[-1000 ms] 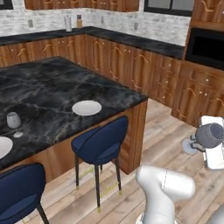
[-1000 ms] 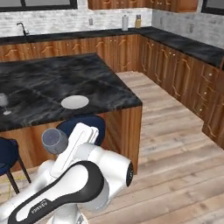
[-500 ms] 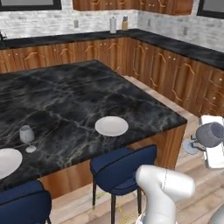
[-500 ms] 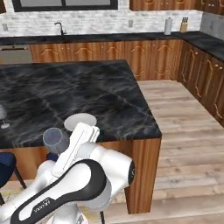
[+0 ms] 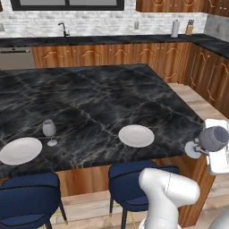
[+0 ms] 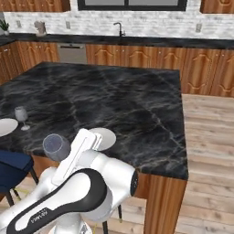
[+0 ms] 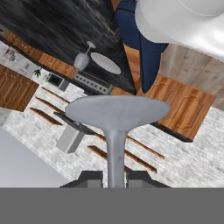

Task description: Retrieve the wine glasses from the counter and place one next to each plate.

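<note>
a clear greyish glass (image 5: 214, 138), rounded bowl and thin stem, is pinched at the stem by the gripper (image 7: 114, 177), tipped sideways just off the island's (image 5: 112, 103) corner. another glass (image 5: 49, 130) stands upright on veined black marble beside the left plate (image 5: 20, 150); the second plate (image 5: 136, 135) lies apart.

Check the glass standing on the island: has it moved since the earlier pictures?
No. The standing wine glass keeps its place beside the left plate on the island; only the camera shifted.

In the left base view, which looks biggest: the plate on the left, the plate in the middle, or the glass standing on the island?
1. Left plate and middle plate: about alike.
2. Standing wine glass: smallest.
</note>
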